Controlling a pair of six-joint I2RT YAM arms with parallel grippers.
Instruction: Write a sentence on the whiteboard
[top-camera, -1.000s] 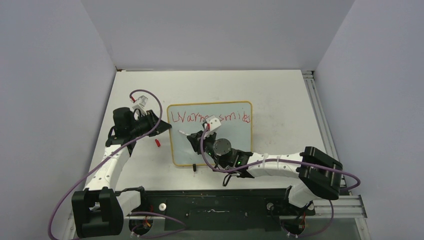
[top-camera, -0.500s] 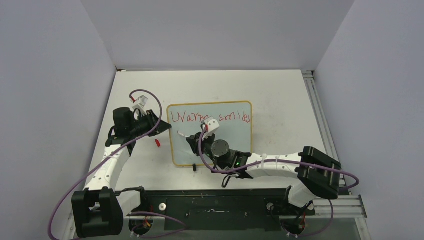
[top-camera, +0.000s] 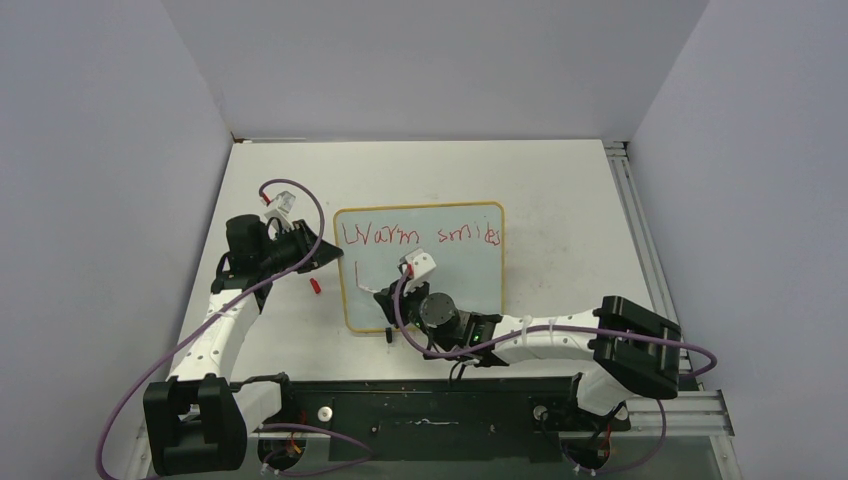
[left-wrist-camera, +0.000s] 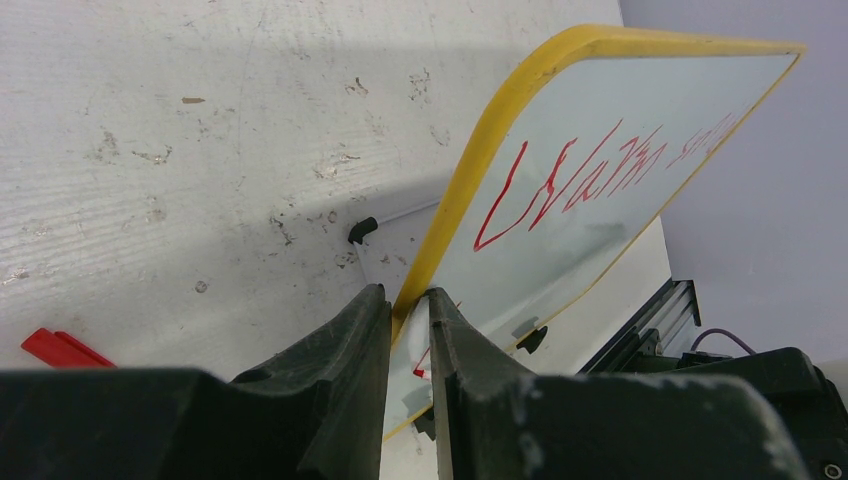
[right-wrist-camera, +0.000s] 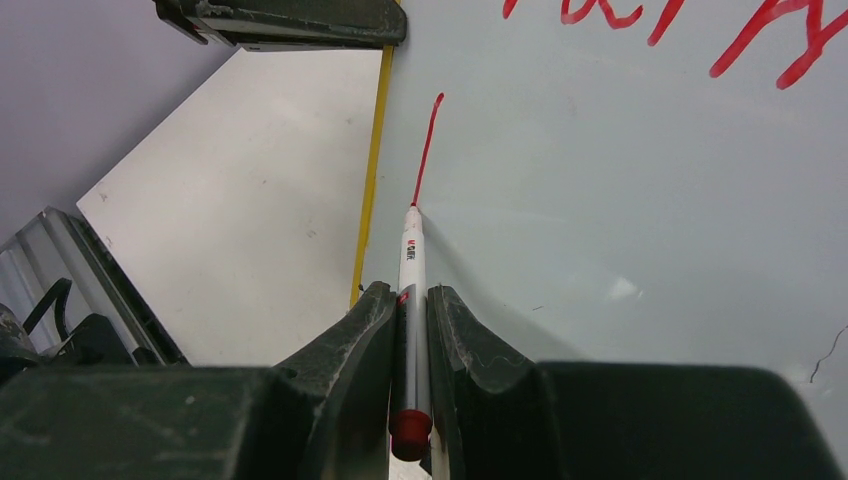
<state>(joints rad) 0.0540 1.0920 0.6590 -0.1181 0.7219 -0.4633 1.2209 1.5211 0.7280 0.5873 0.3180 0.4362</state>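
Left jaws pinch the whiteboard (top-camera: 470, 285) by its left frame edge, mid-tabletop. Right jaws pinch the red marker (right-wrist-camera: 411, 255), tip touching the board at the foot of a downstroke (right-wrist-camera: 428, 150) under the sentence (top-camera: 420, 236). Blank space for line two lies rightward of the tip.

The whiteboard (top-camera: 470, 285), a pale glossy rectangle with rounded corners and a thin yellow-orange frame, stands propped at a slant mid-counter (top-camera: 570, 200), with one small black foot (top-camera: 388, 336) showing at its near edge. The sentence (top-camera: 420, 236) reads "Warm smiles" in thin red letters along the top, with a single short upright stroke (top-camera: 357, 272) beneath the W.
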